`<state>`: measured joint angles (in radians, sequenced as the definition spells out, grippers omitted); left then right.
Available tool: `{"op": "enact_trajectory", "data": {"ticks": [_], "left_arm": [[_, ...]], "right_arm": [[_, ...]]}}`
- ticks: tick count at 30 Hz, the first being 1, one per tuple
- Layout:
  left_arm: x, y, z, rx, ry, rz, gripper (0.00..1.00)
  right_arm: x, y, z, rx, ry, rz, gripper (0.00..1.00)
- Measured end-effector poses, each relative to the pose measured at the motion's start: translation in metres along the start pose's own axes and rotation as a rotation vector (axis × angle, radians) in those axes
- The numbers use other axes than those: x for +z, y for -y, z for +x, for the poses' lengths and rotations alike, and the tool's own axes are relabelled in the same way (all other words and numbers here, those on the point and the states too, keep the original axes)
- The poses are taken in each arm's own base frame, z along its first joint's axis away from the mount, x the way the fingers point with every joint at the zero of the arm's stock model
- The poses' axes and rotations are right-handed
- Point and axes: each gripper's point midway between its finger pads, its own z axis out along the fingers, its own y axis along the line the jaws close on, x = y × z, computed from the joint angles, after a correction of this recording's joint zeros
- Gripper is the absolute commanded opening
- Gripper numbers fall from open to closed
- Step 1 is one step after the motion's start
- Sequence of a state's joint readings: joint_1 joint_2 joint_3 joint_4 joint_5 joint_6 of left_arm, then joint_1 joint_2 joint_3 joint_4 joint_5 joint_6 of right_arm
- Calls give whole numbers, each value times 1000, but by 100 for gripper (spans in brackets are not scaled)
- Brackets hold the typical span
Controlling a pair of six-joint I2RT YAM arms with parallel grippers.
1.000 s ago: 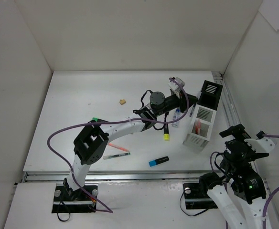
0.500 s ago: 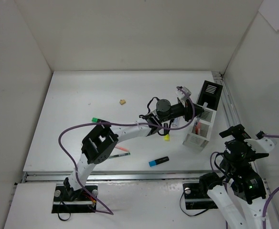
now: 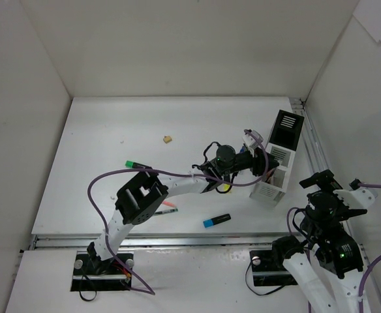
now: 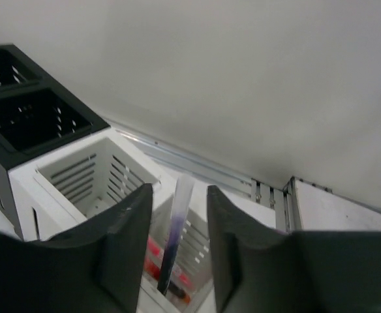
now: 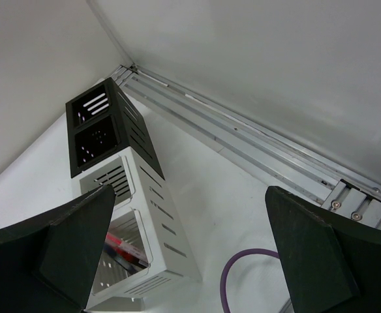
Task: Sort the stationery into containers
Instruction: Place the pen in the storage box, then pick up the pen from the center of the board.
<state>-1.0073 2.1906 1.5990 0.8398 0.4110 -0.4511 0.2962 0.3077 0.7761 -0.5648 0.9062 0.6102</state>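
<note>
The organizer (image 3: 284, 145) stands at the right, with a black far section and two white sections. My left gripper (image 3: 266, 164) hovers over its nearest white compartment (image 4: 177, 267). In the left wrist view the left gripper (image 4: 177, 193) is open. A dark pen with a pale top (image 4: 171, 240) stands in that compartment between the jaws, touching neither, beside red pens (image 4: 152, 250). My right gripper (image 5: 184, 261) is wide open and empty, right of the organizer (image 5: 152, 189). A blue highlighter (image 3: 216, 220), a yellow highlighter (image 3: 225, 188), several pens (image 3: 166, 207) and a tan eraser (image 3: 167, 138) lie on the table.
A green-capped pen (image 3: 130, 163) lies by the left arm's elbow. White walls enclose the table on three sides. A metal rail (image 3: 311, 140) runs along the right edge behind the organizer. A purple cable (image 5: 243, 277) loops near the organizer's base.
My left gripper has moved nearer, from the organizer's left edge to above its nearest white compartment. The right arm has not moved.
</note>
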Motion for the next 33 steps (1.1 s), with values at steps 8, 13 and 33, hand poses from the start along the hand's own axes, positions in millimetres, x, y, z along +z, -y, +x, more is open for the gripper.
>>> {"op": "enact_trajectory", "data": {"ticks": [8,13,33], "left_arm": [[-22,4,19,14,-50,-24,100],[-57,19,-22,3,-22,-45,99],[-429,-79,42,-617,-285,-1409,99]], "right_arm": [[1,0,1,-16,-3,3,98],[0,-5,5,-49,-25,-24,98],[0,-145,122,-597,-305,-418,98]]}}
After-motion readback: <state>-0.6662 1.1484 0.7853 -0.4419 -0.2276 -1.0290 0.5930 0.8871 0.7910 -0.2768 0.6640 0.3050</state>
